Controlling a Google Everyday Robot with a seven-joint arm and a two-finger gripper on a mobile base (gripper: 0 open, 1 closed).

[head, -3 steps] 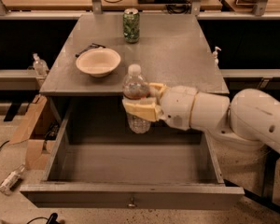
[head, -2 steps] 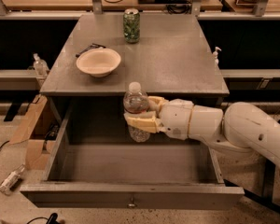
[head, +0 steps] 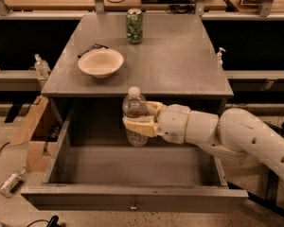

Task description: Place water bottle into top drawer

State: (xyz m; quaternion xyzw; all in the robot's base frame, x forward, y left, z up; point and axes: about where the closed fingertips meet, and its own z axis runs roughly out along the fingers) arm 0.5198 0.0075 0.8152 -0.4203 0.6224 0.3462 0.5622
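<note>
- From where I stand, the arm's cream-coloured end effector (head: 138,119) is clamped round the waist of the clear ribbed plastic water bottle (head: 134,109) with the white screw cap, one finger across the front and the other behind it.
- The bottle hangs upright over the rear half of the wide grey metal top drawer (head: 180,195), which is pulled fully out. Its cap sits about level with the front edge of the grey metal bench (head: 180,56), and its base looks to be clear of the drawer floor.
- The step in hand, as I read it, is the lowering: straight down, bottle vertical, with no swing back toward the bench edge just behind the cap.
- I would part the fingers only once the base rests on the floor, since a light, tall bottle dropped from any height is likely to tip and roll.
- The retreat should go back to the right, and not brush the bottle.
- The shallow cream bowl (head: 100,63) and the green patterned drink can (head: 134,26) stand on the bench, well out of the way.
</note>
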